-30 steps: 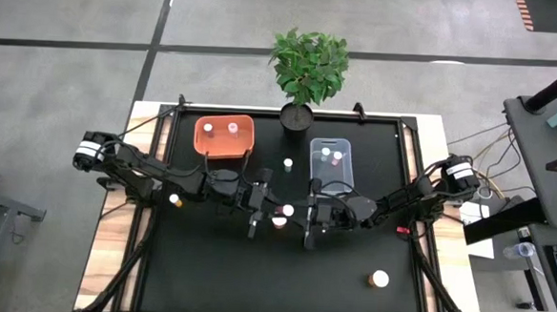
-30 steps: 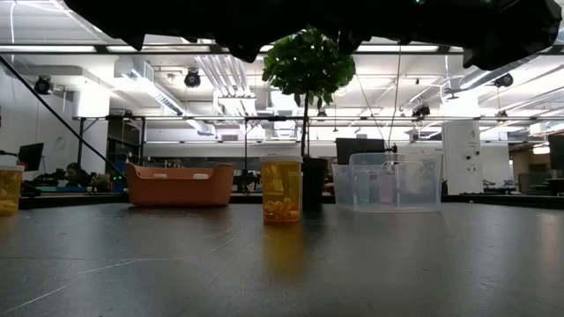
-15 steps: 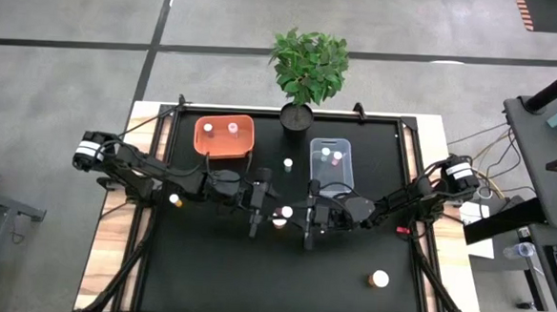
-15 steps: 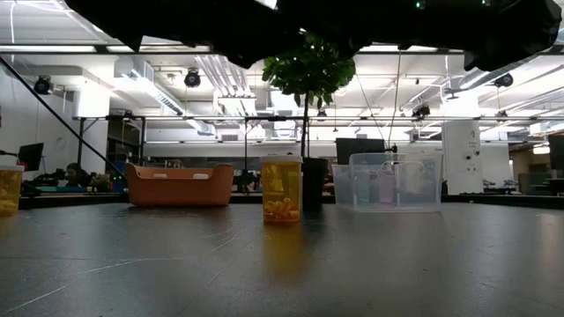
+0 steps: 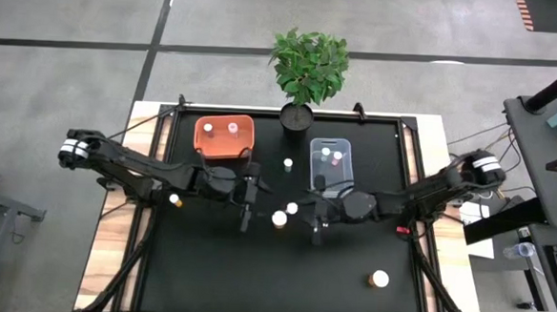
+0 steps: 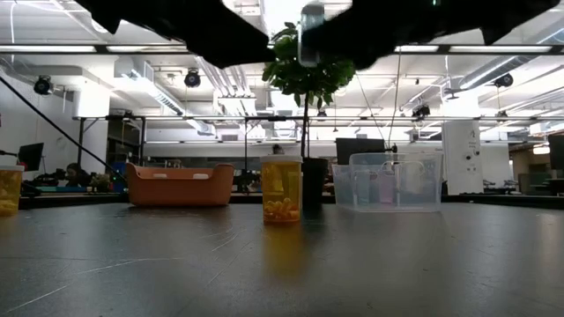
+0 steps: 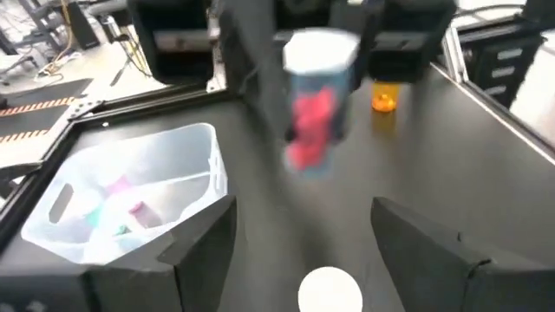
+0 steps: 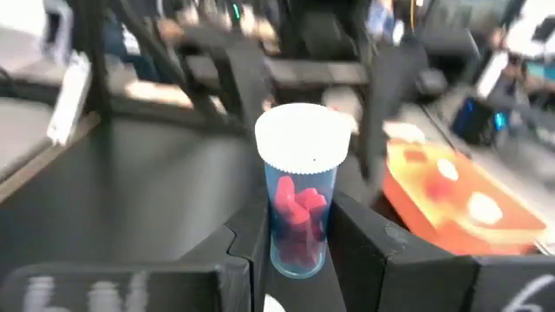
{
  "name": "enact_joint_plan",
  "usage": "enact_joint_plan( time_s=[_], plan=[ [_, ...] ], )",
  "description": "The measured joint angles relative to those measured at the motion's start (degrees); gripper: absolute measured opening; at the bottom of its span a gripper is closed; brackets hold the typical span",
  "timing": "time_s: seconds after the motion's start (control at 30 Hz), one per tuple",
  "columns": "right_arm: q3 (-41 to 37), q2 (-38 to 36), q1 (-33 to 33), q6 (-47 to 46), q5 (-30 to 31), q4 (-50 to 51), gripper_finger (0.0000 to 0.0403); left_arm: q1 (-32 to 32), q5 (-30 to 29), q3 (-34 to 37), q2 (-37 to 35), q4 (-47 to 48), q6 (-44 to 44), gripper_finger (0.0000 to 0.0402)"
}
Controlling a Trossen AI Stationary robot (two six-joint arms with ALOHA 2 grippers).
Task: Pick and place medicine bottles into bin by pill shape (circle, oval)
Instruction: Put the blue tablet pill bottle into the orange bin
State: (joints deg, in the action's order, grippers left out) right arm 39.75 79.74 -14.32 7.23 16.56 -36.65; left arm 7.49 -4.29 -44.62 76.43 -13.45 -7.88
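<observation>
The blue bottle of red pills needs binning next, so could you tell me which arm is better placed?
The right: its claw is shut on the blue bottle; the left claw is open and empty.

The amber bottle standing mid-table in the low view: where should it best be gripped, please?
Grip the amber bottle round its body below the cap, descending from straight above: it stands upright, apart from the others. The open left end effector is free; the right end effector holds the red-pill bottle.

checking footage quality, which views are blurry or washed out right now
Left wrist view: the held blue bottle is motion-smeared. Right wrist view: that bottle is fairly crisp in the right gripper, the background blurred. Low view: arms are black silhouettes against bright ceiling lights. High view: evenly lit.
</observation>
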Motion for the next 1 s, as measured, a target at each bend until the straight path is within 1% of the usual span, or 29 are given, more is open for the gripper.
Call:
enact_joint_plan(
  time_s=[0.07, 0.17, 0.23, 0.4, 0.53, 0.63, 0.73, 1.0],
  plan=[
    [0.0, -1.8, 1.2, -2.2, 0.1, 5.1, 0.009, 0.0, -0.5, 0.0, -0.2, -1.2, 0.1, 0.025],
    [0.0, -2.9, 2.4, -5.1, 0.1, 9.3, 0.009, 0.0, -0.5, 0.0, 1.2, -7.8, 0.1, 0.025],
    [0.0, -2.9, 3.1, -6.3, 0.1, 11.5, 0.009, 0.0, -0.5, 0.0, 3.4, -14.4, 0.2, 0.025],
    [0.0, -2.7, 3.7, -7.4, 0.1, 12.1, 0.009, -0.3, -0.8, -0.1, 10.3, -28.1, 1.6, 0.025],
    [0.0, -2.7, 3.6, -7.7, 0.0, 12.3, 0.009, -0.8, -1.1, -1.7, 14.0, -29.2, 1.6, 0.0249],
    [0.0, -2.7, 3.6, -7.6, 0.0, 12.3, 0.009, -1.0, -2.3, -2.5, 15.1, -29.2, 1.7, 0.0249],
    [0.0, -2.7, 3.6, -7.7, 0.0, 12.3, 0.0091, -1.1, -4.6, -2.5, 15.4, -29.0, 1.7, 0.0248],
    [0.0, -2.7, 3.6, -7.7, 0.1, 11.9, 0.0091, -1.2, -4.8, -2.3, 15.4, -28.8, 1.6, 0.0245]
  ],
)
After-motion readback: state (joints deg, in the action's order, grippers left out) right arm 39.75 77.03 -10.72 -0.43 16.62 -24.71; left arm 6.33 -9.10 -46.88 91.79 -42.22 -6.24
